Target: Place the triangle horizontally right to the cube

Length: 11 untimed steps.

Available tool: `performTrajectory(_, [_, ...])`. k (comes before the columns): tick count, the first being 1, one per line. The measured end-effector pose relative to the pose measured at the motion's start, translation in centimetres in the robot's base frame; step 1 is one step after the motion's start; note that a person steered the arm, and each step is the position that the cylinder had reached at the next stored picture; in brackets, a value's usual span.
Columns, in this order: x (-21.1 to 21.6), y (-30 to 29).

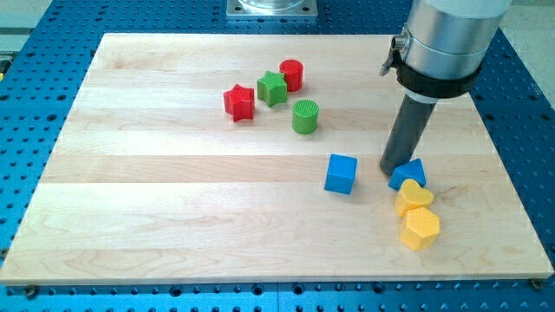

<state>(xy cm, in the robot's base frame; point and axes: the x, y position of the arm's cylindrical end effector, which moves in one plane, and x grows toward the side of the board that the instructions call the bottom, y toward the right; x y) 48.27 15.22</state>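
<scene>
You see my tip (392, 167), a bare fingerless rod, touching the blue triangle (408, 174) near the bench's right edge, already right of the blue cube (341, 173); next, nudge it level.

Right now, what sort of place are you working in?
Probably a lab test bench: a wooden board on a blue perforated table, with toy blocks. My tip touches the blue triangle.

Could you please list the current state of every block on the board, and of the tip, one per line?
blue cube: flat on board, standing alone.
blue triangle: right of the cube, my tip at its upper-left edge.
my tip: down on the board, between cube and triangle.
yellow heart: touching the triangle from below.
yellow hexagon: against the heart.
red star: beside the green star.
red cylinder: upright.
green cylinder: upright, apart.
</scene>
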Motion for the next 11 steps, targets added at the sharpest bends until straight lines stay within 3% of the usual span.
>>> performTrajectory(2, [2.0, -1.6])
performTrajectory(3, [-1.7, -1.2])
performTrajectory(4, [-1.7, 5.3])
performTrajectory(5, [3.6, 7.0])
performTrajectory(11, [0.9, 1.7])
